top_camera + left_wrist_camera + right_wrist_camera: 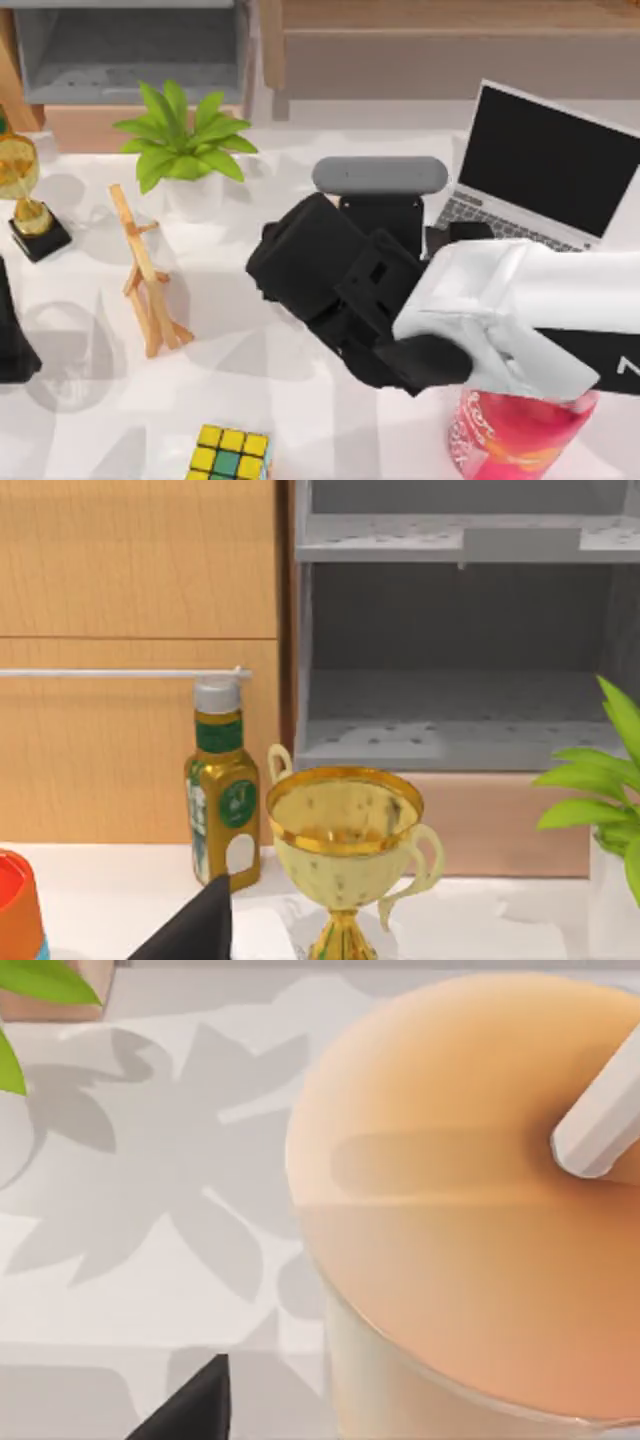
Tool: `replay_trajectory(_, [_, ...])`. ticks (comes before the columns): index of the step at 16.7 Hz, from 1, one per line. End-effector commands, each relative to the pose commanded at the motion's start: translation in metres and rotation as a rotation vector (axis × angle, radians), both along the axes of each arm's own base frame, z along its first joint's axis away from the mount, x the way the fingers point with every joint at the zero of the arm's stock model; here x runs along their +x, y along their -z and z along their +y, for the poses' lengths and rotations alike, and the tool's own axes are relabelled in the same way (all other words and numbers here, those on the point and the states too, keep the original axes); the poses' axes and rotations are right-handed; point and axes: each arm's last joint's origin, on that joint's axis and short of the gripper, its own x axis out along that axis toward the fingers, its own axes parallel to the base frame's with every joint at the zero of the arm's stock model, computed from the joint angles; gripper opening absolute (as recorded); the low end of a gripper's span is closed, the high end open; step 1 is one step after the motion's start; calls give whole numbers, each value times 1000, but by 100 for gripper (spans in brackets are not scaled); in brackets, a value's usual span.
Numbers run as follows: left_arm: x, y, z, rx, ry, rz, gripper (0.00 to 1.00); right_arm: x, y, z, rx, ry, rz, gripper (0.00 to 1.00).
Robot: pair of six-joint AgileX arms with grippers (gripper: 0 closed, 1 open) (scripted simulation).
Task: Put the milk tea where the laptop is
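The milk tea (470, 1210) looms close under the right pincer's wrist camera at mid-counter; whether that pincer grips it cannot be told. The laptop (545, 170) sits open at far right. A loose grip or swing into the pink-red bottle (515, 435) could spill it.

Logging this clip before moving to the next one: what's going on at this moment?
The right arm reaches in from the top view's right over the table's middle, its gripper low there. Its wrist camera sits right up against the milk tea, lid and white straw close. The laptop stands open at the far right, behind the arm. A pink-red bottle stands under the arm. The left arm is parked at the left edge, beside the gold trophy.
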Motion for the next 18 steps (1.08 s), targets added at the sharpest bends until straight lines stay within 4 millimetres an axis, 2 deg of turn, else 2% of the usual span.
replay_trajectory(5, [0,0,0,0,0,0,100,39,28,-2,3,0,-2,100])
replay_trajectory(9, [0,0,0,0,0,0,100,41,30,-3,1,0,-1,100])
replay_trajectory(18, [0,0,0,0,0,0,100,41,30,-3,1,0,-1,32])
